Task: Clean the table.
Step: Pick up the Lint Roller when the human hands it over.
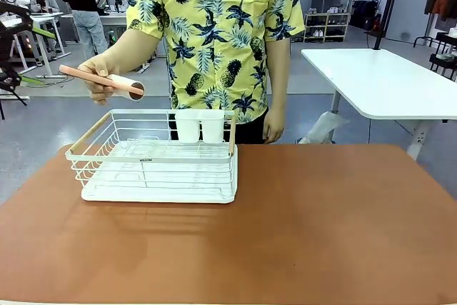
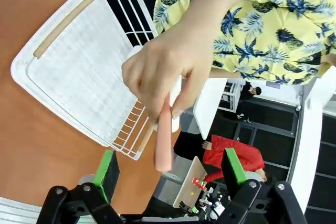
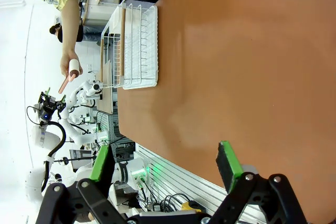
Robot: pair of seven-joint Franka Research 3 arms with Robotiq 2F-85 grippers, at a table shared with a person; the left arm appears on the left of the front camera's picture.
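Across the brown table before you, a hand held out a roller near the rack; your left gripper and right gripper gaped empty, so the handover seemingly needed the left closing on its handle.

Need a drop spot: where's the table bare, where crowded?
Bare: the table right of the dish rack to its right edge, and the near strip before the rack. Crowded: far left, where a person's hand holds a roller near the rack.
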